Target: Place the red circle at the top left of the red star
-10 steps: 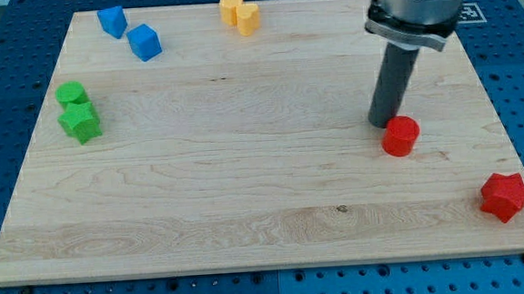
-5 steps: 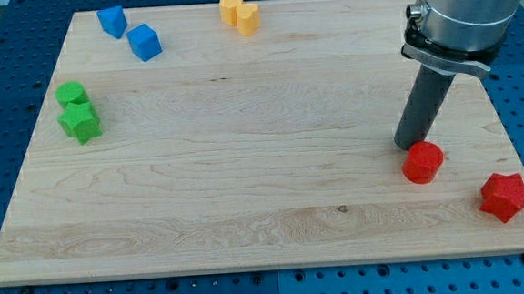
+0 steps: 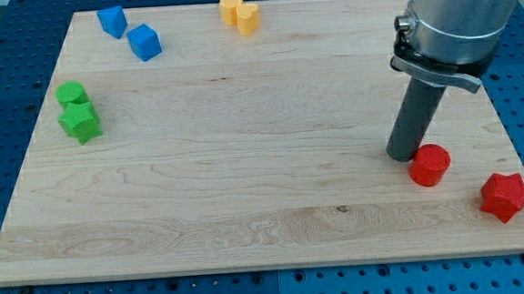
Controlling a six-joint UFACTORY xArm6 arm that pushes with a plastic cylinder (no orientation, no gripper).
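The red circle [image 3: 429, 165] lies on the wooden board near the view's right. The red star [image 3: 506, 196] lies at the board's lower right corner, right of and below the circle, with a gap between them. My tip [image 3: 401, 155] stands on the board just left of and slightly above the red circle, close to its edge; I cannot tell whether it touches it.
Two blue blocks [image 3: 112, 21] [image 3: 144, 42] lie at the top left. Two yellow blocks [image 3: 239, 12] touch each other at the top middle. A green circle [image 3: 71, 93] and a green star [image 3: 80, 122] lie at the left. The board's right edge [image 3: 513, 136] is near.
The red circle has slid down and to the right, toward the red star. My tip followed it, then drew back slightly to the left.
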